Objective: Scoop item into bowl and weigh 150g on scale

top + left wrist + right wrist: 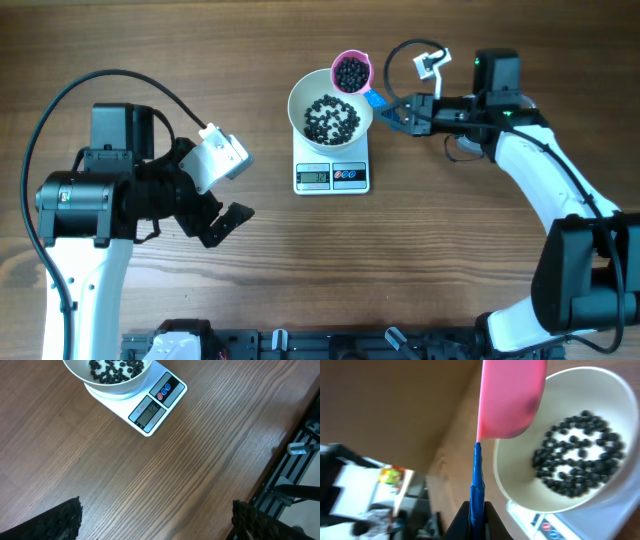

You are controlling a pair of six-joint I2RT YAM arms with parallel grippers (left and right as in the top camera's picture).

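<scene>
Right fingers [461, 525] pinching scoop handle [477, 475], beads [575, 460] ahead of them — in bowl [520, 480]

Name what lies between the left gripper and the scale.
Only bare wooden table lies between the open left gripper and the scale. The left wrist view shows that stretch plainly, and the overhead view agrees.

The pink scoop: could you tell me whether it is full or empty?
Full: overhead, dark beads fill the pink scoop at the bowl's rim.
</scene>
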